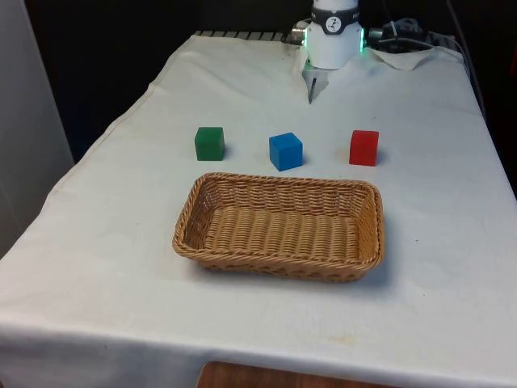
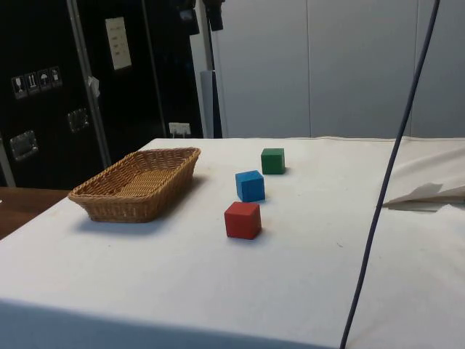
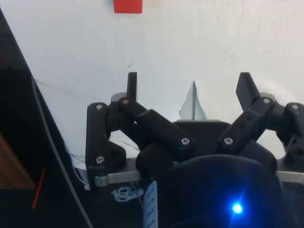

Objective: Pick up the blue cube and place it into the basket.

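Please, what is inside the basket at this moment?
Nothing is inside the basket; its woven floor is bare. The blue cube sits outside on the cloth. The near wall hides a little floor.

Three cubes stand in a row across the middle of the table, green cube, blue cube and red cube, each well apart from the next, so there is open cloth on both sides of the blue one. The wicker basket lies just beside the row on the near-edge side, closest to the blue cube, its mouth open. Between the cubes and the far edge the cloth is bare up to the robot's base.
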### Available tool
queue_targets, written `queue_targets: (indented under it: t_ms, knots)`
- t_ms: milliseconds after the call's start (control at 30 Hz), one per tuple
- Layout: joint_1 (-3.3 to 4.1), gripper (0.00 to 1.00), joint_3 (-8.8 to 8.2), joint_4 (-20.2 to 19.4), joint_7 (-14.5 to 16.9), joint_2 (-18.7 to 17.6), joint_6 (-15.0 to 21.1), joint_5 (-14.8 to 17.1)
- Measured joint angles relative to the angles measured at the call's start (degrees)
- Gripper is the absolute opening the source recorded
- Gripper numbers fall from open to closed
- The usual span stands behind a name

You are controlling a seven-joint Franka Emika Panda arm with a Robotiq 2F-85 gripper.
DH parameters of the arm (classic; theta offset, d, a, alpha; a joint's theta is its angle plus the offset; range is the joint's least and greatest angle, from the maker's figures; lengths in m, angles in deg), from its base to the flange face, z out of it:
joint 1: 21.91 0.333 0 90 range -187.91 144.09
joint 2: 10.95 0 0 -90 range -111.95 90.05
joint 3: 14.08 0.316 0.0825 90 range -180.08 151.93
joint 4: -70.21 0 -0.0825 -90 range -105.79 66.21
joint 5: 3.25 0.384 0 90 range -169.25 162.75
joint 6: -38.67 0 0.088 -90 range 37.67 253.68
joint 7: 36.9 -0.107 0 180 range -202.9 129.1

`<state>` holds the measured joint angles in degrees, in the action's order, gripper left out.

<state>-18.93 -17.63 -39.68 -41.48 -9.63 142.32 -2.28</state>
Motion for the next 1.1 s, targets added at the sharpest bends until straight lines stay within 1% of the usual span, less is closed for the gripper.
queue_targets:
  t_ms: [167, 300, 333, 400, 433, 467, 600, 700, 833, 1000, 1100]
  knots:
    - [0.0, 1.0, 0.0, -0.1, -2.4, -0.1, 0.0, 0.0]
    - [0.0, 1.0, 0.0, -0.1, -3.3, -0.2, 0.0, 0.0]
    - [-0.06, 1.0, 0.0, -0.1, -4.1, -0.3, 0.0, -0.1]
    - [-0.06, 1.0, 0.0, -0.1, -4.5, -0.3, 0.0, -0.1]
    - [-0.06, 1.0, 0.0, -0.1, -5.3, -0.4, 0.0, -0.2]
    - [-0.06, 1.0, 0.0, -0.1, -5.3, -0.4, 0.0, -0.2]
    - [-0.06, 1.0, 0.0, -0.1, -7.0, -0.5, 0.0, -0.5]
    - [-0.06, 1.0, 0.0, -0.1, -8.7, -0.5, 0.0, -1.3]
    - [-0.06, 1.0, 0.0, -0.1, -9.7, -0.5, 0.2, -1.9]
    - [0.0, 1.0, 0.06, -0.1, -12.1, -0.5, 0.9, -3.6]
    - [0.0, 1.0, 0.11, -0.1, -12.9, -0.5, 1.0, -4.2]
